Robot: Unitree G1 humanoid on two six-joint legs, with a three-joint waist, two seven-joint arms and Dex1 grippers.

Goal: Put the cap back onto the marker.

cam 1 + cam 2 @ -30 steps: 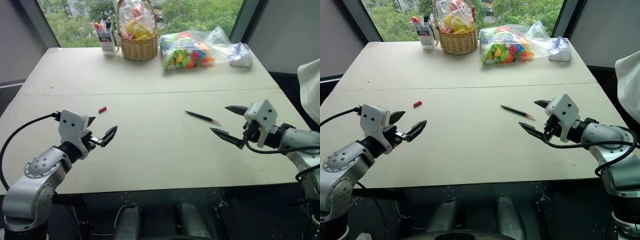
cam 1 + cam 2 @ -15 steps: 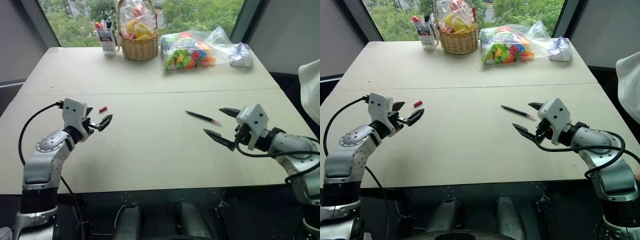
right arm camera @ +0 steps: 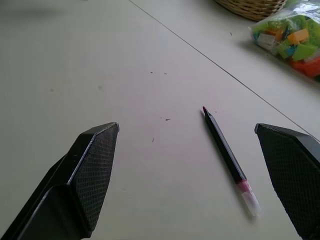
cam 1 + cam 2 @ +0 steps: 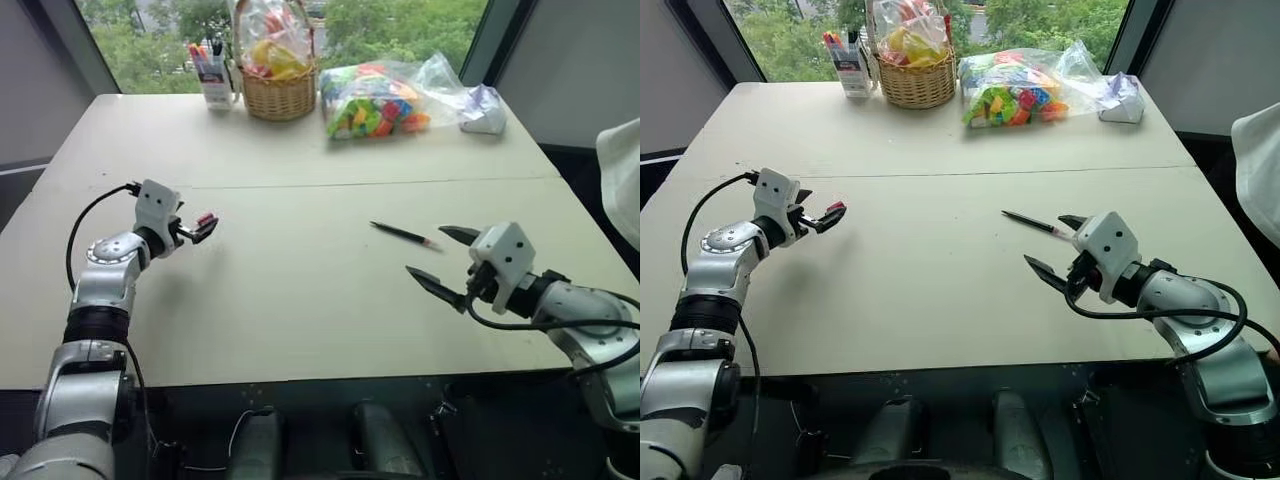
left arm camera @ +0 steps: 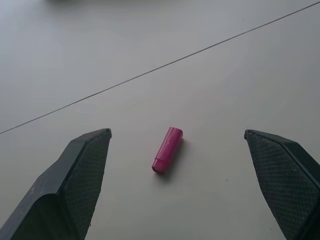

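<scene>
**Matte table, one cap, one marker**

Smooth beige table (image 4: 300,290) carries one short cylindrical red cap (image 5: 167,149), lying between the spread, cross-hatched fingers (image 5: 80,175) of the left gripper (image 4: 198,229). One thin black marker (image 3: 225,150) lies near the spread, empty right gripper (image 4: 440,258).

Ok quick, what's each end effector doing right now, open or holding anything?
Left end effector: open, holding nothing, the cap lying between its fingers.
Right end effector: open, empty, facing the marker.
</scene>
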